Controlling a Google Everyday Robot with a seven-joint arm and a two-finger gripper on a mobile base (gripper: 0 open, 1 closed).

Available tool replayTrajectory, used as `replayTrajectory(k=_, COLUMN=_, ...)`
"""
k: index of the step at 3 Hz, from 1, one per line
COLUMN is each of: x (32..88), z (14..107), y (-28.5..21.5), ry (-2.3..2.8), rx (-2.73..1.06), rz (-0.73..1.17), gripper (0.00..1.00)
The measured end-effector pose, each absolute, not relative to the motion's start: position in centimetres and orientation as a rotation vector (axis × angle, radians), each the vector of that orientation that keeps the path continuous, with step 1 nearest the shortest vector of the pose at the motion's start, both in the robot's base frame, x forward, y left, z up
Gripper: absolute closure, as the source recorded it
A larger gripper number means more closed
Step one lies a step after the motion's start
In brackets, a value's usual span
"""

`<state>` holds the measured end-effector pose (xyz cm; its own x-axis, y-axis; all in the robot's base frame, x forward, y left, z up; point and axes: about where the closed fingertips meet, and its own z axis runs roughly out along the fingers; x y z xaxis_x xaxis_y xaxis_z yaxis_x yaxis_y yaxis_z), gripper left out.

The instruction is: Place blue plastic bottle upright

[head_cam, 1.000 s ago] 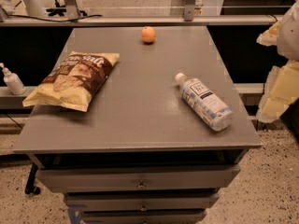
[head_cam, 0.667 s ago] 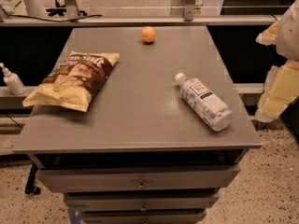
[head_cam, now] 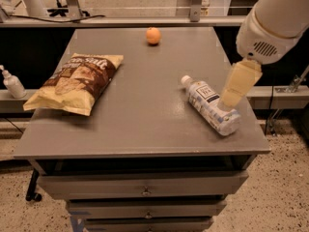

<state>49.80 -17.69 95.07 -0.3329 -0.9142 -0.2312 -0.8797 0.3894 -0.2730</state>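
The blue plastic bottle lies on its side on the right part of the grey table. It is clear and ribbed, with a white and dark blue label. Its white cap points to the far left and its base lies near the table's right front corner. My gripper is beige and hangs from the white arm at the upper right. It overlaps the bottle in the view near its base and hides part of it. I cannot tell whether it touches the bottle.
A brown and yellow chip bag lies flat on the table's left side. An orange sits near the far edge. A small white pump bottle stands off the table at the left. Drawers are below the tabletop.
My arm has swung in from the right edge of the view and come down over the table, bringing the gripper across the bottle's base end in the view. The bottle, bag and orange have not moved.
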Motion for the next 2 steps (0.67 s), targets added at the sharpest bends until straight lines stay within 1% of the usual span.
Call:
replayTrajectory(k=1, x=52.6, z=92.8, y=-16.0, ry=2.41, rx=-1.404, rz=-0.064, gripper=0.0)
replayTrajectory(k=2, x=53.9, z=90.7, y=-14.5, ry=2.494, rx=-1.272, rz=0.047, gripper=0.0)
